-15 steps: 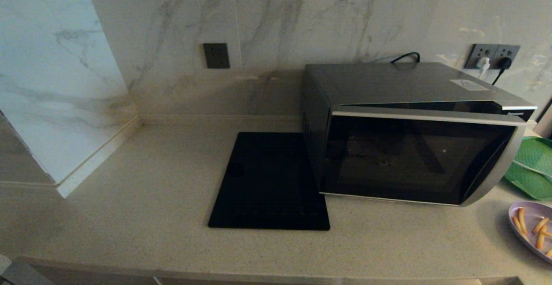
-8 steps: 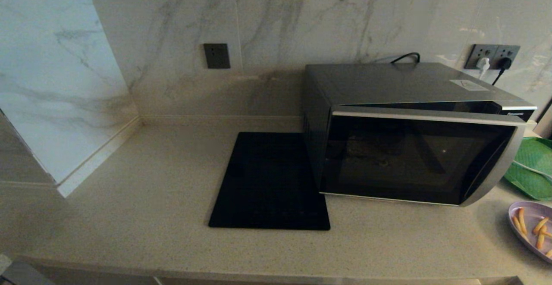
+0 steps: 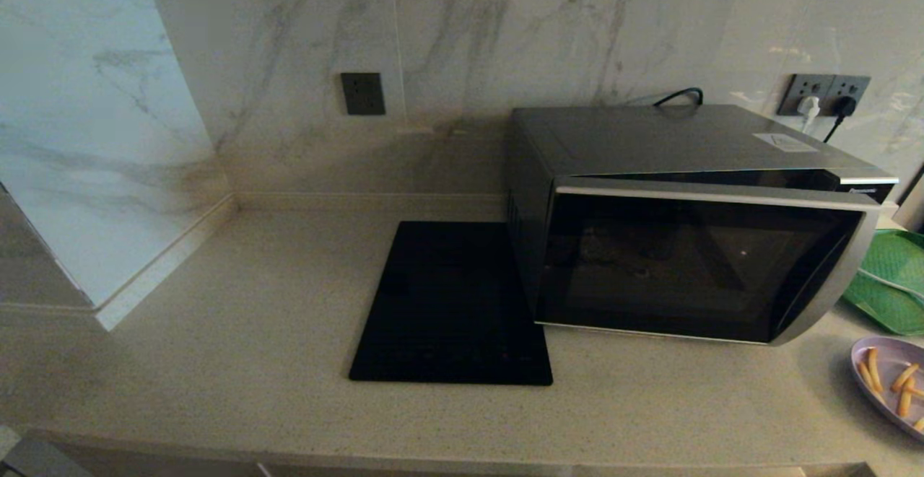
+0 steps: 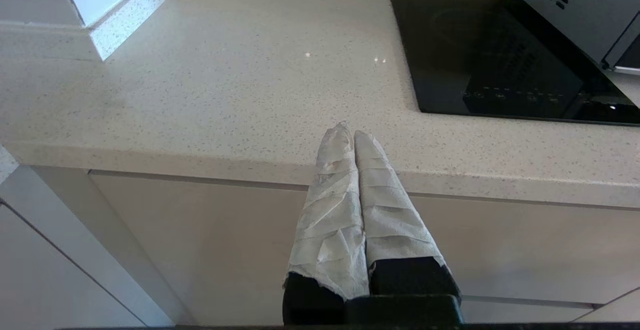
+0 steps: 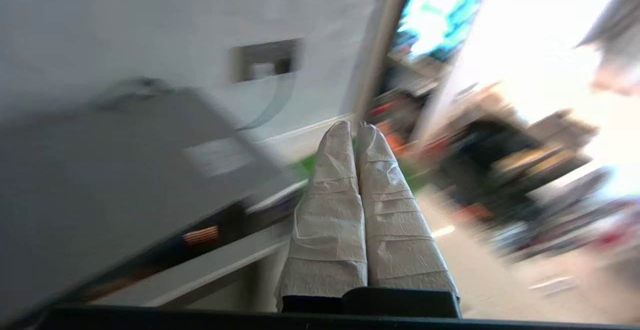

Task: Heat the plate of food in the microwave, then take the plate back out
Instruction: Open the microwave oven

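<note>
The silver-grey microwave (image 3: 686,232) stands on the counter at the right, its dark glass door slightly ajar on its right side. The lilac-pink plate of food (image 3: 891,383), with orange-yellow fries on it, lies on the counter in front of and to the right of the microwave, cut off by the picture's edge. Neither arm shows in the head view. My left gripper (image 4: 349,133) is shut and empty, low in front of the counter's front edge. My right gripper (image 5: 352,126) is shut and empty, raised near the microwave's (image 5: 100,170) right end, in a blurred view.
A flat black square mat (image 3: 451,304) lies just left of the microwave. A green tray (image 3: 891,282) sits behind the plate. Wall sockets (image 3: 823,94) with plugged cables are behind the microwave. A marble side wall (image 3: 86,145) bounds the beige counter (image 3: 253,333) on the left.
</note>
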Controlling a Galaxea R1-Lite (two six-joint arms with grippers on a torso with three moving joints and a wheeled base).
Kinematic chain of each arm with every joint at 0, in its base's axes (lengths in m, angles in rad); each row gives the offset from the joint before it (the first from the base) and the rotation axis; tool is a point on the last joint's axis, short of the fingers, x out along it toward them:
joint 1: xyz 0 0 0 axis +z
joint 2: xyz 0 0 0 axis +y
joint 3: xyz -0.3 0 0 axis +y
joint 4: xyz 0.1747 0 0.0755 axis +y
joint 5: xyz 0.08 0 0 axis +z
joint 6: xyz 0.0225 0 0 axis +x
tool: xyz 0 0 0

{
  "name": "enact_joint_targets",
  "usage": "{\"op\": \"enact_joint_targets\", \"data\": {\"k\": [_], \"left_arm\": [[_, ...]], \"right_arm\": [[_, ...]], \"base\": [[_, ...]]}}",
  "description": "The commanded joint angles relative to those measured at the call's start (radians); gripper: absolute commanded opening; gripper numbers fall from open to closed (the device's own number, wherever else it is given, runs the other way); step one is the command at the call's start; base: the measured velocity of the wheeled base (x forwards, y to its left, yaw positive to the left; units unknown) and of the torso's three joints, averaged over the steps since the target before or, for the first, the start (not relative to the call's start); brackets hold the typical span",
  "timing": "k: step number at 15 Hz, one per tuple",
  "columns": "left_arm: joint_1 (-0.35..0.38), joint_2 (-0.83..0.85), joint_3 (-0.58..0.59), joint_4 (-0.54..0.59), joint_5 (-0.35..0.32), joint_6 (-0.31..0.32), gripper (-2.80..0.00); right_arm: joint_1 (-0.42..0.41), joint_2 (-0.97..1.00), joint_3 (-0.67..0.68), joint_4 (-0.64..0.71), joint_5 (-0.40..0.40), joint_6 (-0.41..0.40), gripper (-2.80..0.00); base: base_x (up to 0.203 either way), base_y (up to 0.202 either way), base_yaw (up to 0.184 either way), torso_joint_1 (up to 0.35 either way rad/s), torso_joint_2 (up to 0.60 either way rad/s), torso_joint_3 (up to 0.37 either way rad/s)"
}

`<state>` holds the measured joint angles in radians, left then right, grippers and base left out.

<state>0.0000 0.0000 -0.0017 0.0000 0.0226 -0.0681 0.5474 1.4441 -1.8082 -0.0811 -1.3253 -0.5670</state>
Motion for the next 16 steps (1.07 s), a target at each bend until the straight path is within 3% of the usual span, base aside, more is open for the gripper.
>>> {"op": "enact_joint_targets", "data": {"k": [1,3,4,6,8,10,12,13,16], "left_arm": [[0.0,0.0,0.0,0.0,0.0,-0.001,-2.8],[0.0,0.0,0.0,0.0,0.0,-0.001,-2.8],[0.0,0.0,0.0,0.0,0.0,-0.001,-2.8],[0.0,0.0,0.0,0.0,0.0,-0.001,-2.8],[0.0,0.0,0.0,0.0,0.0,-0.001,-2.8],[0.0,0.0,0.0,0.0,0.0,-0.001,-2.8],[0.0,0.0,0.0,0.0,0.0,0.0,-2.8],[0.0,0.0,0.0,0.0,0.0,-0.001,-2.8],[0.0,0.0,0.0,-0.001,0.0,-0.001,-2.8]], "right_arm": [[-0.303,-0.02,0.082,0.065,0.28,-0.003,-2.8],[-0.523,-0.022,0.135,0.155,0.572,0.066,-2.8],[-0.583,-0.021,0.134,0.286,0.686,0.183,-2.8],[-0.632,-0.012,0.02,0.58,0.848,0.404,-2.8],[-0.653,0.011,-0.132,0.831,0.988,0.677,-2.8],[-0.631,0.036,-0.159,0.935,1.073,0.944,-2.8],[-0.558,0.048,-0.162,1.035,1.154,1.137,-2.8],[-0.533,0.051,-0.163,1.081,1.204,1.188,-2.8],[-0.499,0.087,-0.163,1.095,1.225,1.26,-2.8]], "base": [[0.0,0.0,0.0,0.0,0.0,0.0],[0.0,0.0,0.0,0.0,0.0,0.0],[0.0,0.0,0.0,0.0,0.0,0.0],[0.0,0.0,0.0,0.0,0.0,0.0],[0.0,0.0,0.0,0.0,0.0,0.0],[0.0,0.0,0.0,0.0,0.0,0.0],[0.0,0.0,0.0,0.0,0.0,0.0],[0.0,0.0,0.0,0.0,0.0,0.0],[0.0,0.0,0.0,0.0,0.0,0.0]]}}
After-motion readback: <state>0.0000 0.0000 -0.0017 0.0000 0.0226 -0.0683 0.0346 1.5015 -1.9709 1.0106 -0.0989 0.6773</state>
